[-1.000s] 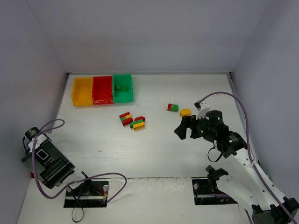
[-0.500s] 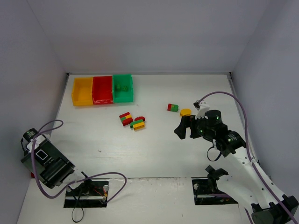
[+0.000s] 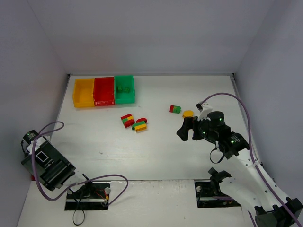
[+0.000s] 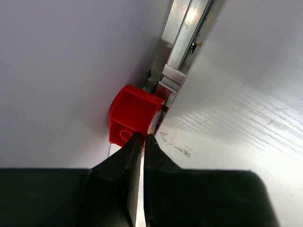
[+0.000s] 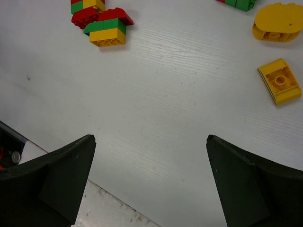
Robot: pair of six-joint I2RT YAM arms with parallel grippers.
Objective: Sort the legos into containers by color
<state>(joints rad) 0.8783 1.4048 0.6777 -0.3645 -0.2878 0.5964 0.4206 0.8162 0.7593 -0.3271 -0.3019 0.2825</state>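
The yellow bin (image 3: 83,92), red bin (image 3: 103,91) and green bin (image 3: 124,89) stand joined at the back left; a green lego (image 3: 125,88) lies in the green one. Two multicolour clumps (image 3: 127,120) (image 3: 140,125) lie mid-table. In the right wrist view they are at the top left (image 5: 108,28). A red-green lego (image 3: 175,109) and a round yellow lego (image 3: 188,114) lie further right. A flat yellow lego (image 5: 279,81) lies near the round yellow one (image 5: 278,21). My right gripper (image 3: 188,130) (image 5: 150,139) is open and empty above bare table. My left gripper (image 3: 71,179) (image 4: 143,137) is shut at the near left.
Walls close the table on the left, back and right. In the left wrist view a red plastic piece (image 4: 132,116) sits by a metal rail (image 4: 187,38) between the table edge and the wall, just past my left fingertips. Cables loop by both arm bases.
The left arm has shifted slightly down and left. The right arm and the legos have not visibly moved.
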